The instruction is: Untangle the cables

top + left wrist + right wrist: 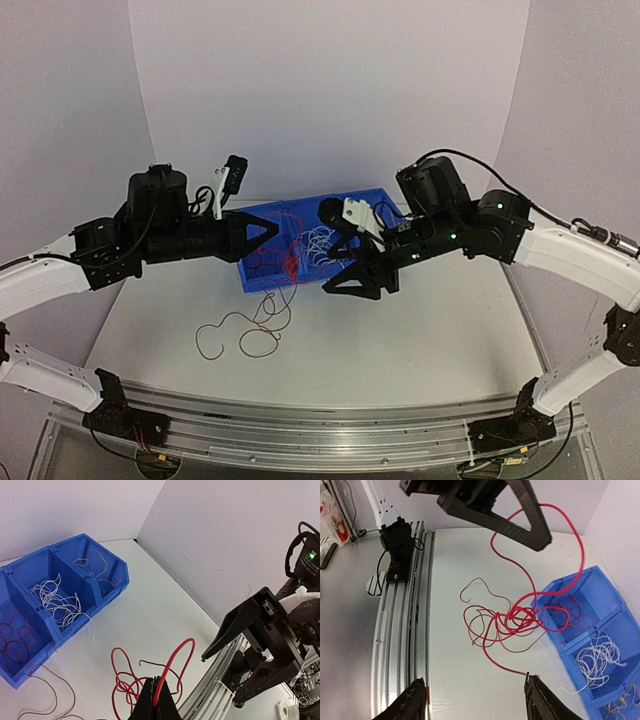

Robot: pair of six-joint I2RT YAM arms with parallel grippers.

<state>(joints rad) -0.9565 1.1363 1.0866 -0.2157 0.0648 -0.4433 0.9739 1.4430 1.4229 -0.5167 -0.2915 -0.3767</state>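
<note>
Left claw: closed, pinching a bright red cable. The cable's loop arches up from between the tips, held above the table.
Right claw: jaws spread wide with nothing between them. One free end of the red cable lies just beside one of its fingers.
Red cable, course: from the left claw it sweeps down into a knot of loops, mixed with thinner dark strands, at the edge of the bin's end compartment. Whether the knot rests on anything cannot be told.
Blue bin: three compartments in a row, at 12 o'clock on the table in the top view, between the two claws.
Dark red cables: in the bin's 9 o'clock end compartment. One strand trails over the wall onto the table.
White cables: curled in the middle compartment. One end hangs over the front wall.
Yellow-orange cables: in the 3 o'clock end compartment.
Loose loops: thin dark red cable lying flat on the table, at 7 o'clock from the bin, near its front wall.
</note>
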